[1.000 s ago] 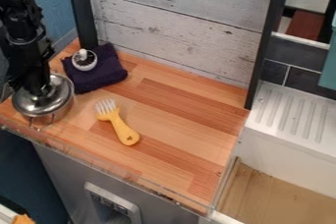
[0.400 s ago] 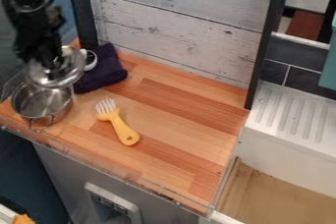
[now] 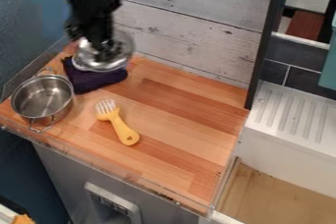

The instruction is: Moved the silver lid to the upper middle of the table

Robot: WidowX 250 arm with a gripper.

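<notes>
The gripper (image 3: 105,47) hangs over the back left part of the wooden countertop, closed on the top of the silver lid (image 3: 119,63), at its middle. The lid is in the air, in front of the pale plank backboard (image 3: 190,24) as seen from the camera, and overlaps the view of the folded dark purple cloth (image 3: 92,80). Whether its rim touches the cloth cannot be told. Above the gripper, the black arm (image 3: 92,7), somewhat blurred, comes in from the top edge. Nearer the camera and to the left of the cloth, an open steel pot (image 3: 41,95) stands upright at the countertop's left end, a wire handle at its back and another at its front. To the pot's right, well apart from it, a yellow fork-like utensil (image 3: 123,128) lies on the countertop (image 3: 177,120), its pale tines towards the back left and its handle slanting to the front right. Farther right, past a dark upright post (image 3: 265,46), are a white ribbed drainboard (image 3: 289,115) and dark wall tiles (image 3: 298,78).
</notes>
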